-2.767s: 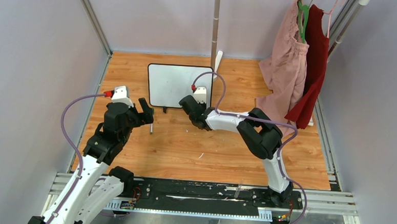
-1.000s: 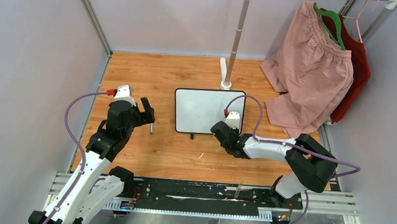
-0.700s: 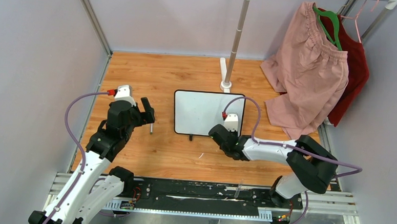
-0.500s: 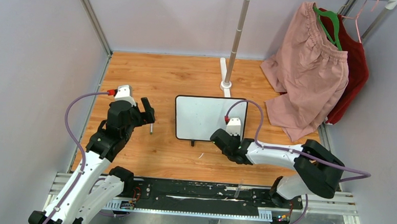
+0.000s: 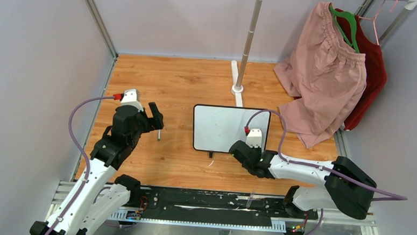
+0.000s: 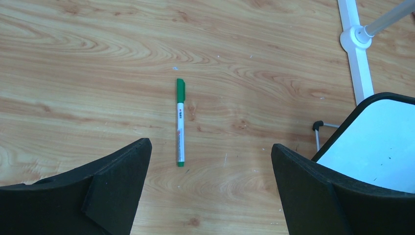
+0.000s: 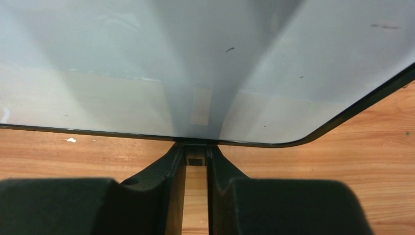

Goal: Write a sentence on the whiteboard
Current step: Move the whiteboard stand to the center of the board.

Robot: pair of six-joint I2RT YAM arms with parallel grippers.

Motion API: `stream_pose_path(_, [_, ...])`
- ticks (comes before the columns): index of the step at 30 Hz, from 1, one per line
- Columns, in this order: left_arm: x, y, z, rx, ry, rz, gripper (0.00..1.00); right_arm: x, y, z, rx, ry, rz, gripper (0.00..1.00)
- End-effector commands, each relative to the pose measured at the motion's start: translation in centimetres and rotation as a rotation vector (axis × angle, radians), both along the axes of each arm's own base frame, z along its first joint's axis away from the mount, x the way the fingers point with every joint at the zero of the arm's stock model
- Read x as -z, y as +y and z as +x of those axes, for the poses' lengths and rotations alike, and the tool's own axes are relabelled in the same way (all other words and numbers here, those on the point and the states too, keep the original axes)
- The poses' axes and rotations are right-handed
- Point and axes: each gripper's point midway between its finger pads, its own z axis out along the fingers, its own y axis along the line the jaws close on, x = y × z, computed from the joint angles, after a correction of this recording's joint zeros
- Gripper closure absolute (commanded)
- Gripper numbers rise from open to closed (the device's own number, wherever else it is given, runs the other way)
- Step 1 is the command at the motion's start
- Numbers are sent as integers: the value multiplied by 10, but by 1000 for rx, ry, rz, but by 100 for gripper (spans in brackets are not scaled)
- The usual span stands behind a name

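1. Top external view: the whiteboard [image 5: 224, 126] sits near the middle of the wooden table [image 5: 170, 78], just in front of the white rack base [image 5: 235, 78]. The right gripper [image 5: 235, 149] meets the board's near edge towards its right corner. The left gripper [image 5: 156, 121] hangs well to the board's left, over a marker [image 5: 158, 135]. A pink garment [image 5: 327, 75] hangs at the far right.
2. Left wrist view: the left gripper [image 6: 210, 145] has its jaws spread wide and holds nothing. The green-capped marker [image 6: 180, 122] lies on the wood between them. A corner of the whiteboard [image 6: 377, 142] and one small foot [image 6: 318, 129] show at the right.
3. Right wrist view: the right gripper [image 7: 195, 156] has its jaws nearly together, pinching a small black piece at the whiteboard's [image 7: 195, 63] bottom edge. The white face shows only a few dark specks.
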Motion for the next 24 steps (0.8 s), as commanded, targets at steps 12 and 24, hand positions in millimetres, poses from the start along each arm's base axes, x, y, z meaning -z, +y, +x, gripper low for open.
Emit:
stream_pose_path(12, [2,-3,3,10,-7,-8,2,12,30,11,-180,25,-12,100])
stream_pose_path(24, [4,-4,4,13,4,-7,2,13,32,0,-75,81,130,76])
